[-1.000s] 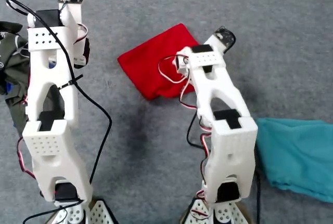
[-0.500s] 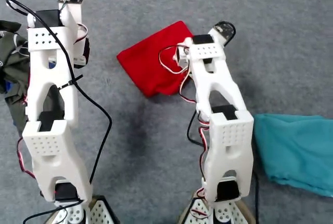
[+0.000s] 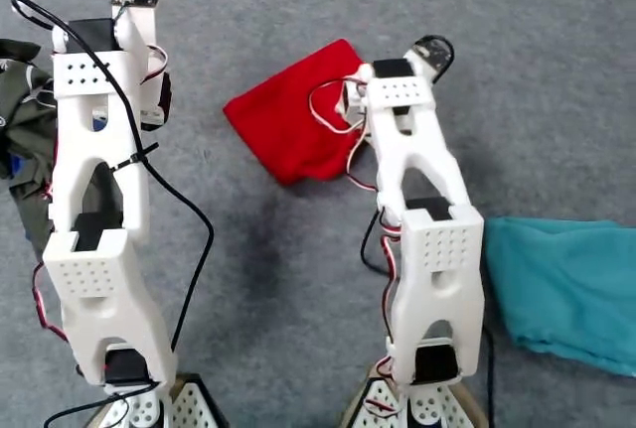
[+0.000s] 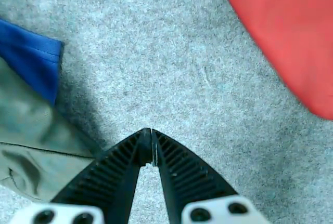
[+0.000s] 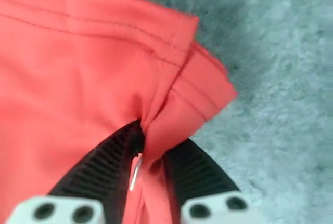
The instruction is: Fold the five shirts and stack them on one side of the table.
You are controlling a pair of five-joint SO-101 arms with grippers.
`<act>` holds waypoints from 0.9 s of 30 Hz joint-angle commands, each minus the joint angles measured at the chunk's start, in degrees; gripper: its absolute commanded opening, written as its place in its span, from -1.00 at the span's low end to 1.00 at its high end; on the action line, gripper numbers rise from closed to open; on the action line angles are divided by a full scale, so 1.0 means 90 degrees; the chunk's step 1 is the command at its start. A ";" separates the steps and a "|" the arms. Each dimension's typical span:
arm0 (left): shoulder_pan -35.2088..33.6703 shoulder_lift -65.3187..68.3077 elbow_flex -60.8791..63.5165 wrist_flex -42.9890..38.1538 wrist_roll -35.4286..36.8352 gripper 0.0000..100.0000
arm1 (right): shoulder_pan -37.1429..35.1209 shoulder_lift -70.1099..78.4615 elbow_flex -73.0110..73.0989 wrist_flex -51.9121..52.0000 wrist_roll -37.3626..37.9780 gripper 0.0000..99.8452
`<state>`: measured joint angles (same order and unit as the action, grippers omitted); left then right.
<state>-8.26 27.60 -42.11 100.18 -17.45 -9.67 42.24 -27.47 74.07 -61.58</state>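
Observation:
A folded red shirt (image 3: 288, 120) lies at the middle of the grey table. My right gripper (image 5: 148, 148) is shut on a bunched fold of this red shirt (image 5: 78, 78) near its hemmed corner. In the high view the right arm (image 3: 402, 110) stands over the shirt's right edge. My left gripper (image 4: 151, 146) is shut and empty, well above bare carpet between the red shirt (image 4: 291, 37) and a pile of olive (image 4: 31, 151) and blue (image 4: 28, 63) shirts. That pile (image 3: 20, 140) sits at the table's left edge. A teal shirt (image 3: 561, 289) lies at the right.
The grey carpeted table (image 3: 268, 279) has open room in front, between the two arm bases, and at the far right behind the teal shirt. The left arm (image 3: 99, 130) stands tall beside the olive pile.
My right gripper has moved slightly away from the arm bases and shut on the red shirt. The teal shirt shifted slightly. The left arm has kept still.

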 commanded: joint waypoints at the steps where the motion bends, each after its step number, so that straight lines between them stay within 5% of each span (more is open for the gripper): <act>1: -0.0020 -0.0454 -0.0020 0.0068 0.0039 -0.96 | 0.0298 -0.0190 -0.0630 0.0400 0.0244 -0.99; 15: 0.0000 -0.0464 -0.0020 0.0068 0.0039 -0.96 | 0.1197 -0.1871 -0.1031 0.0869 0.0645 -0.99; 27: 0.0010 -0.0464 -0.0020 0.0068 0.0059 -0.96 | 0.3639 -0.2740 -0.1031 0.1797 0.1719 -0.99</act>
<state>-8.26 27.60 -42.11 100.18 -17.45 17.58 22.37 -33.63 87.78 -49.45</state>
